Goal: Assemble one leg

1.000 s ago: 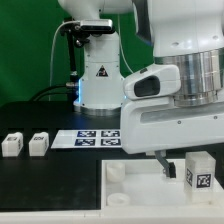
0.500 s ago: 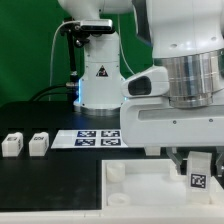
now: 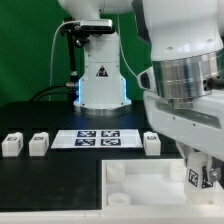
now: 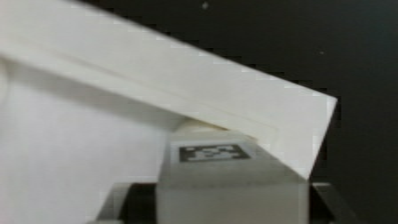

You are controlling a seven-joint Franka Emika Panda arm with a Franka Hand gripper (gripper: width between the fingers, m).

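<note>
Turned since a moment ago, with gripper (image 3: pixel 199 182) clamped on the leg (image 3: pixel 195 175) above the white square panel (image 3: pixel 140 190), baring another leg (image 3: pixel 152 141) beside the marker board (image 3: pixel 98 138).

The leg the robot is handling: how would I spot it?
Find the flat white piece at the front. Over its corner on the exterior view's right, the end effector grips the leg; the other legs stand free by the marker board.

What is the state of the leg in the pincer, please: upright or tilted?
Upright: the leg stands straight with the turned pincer gripping it.
</note>
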